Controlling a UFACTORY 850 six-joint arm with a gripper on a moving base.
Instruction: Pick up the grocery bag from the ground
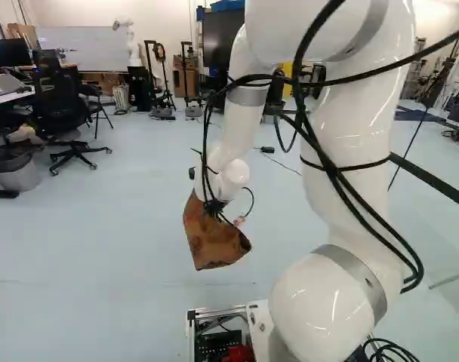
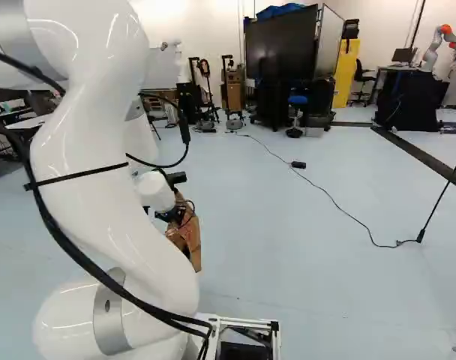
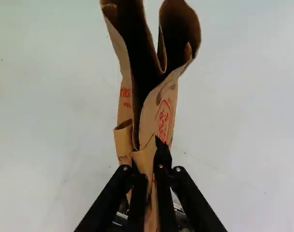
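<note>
Reaches over smooth, pale floor (image 1: 116, 234) with a glossy white arm (image 1: 346, 128) of thick, rounded segments. Holds the grocery bag (image 1: 214, 243) ahead of the base, just beneath the gripper (image 1: 214, 206). In the left base view, spreads brown, creased paper from a narrow top to a broad, slanting lower edge, long axis running down and leaning right. In the right base view, shows it slimmer, pointing mostly downward. In the wrist view, runs lengthwise ahead from the fingers (image 3: 139, 193), with dark, curled folds open at the far end. Clenches bunched paper from two sides.
</note>
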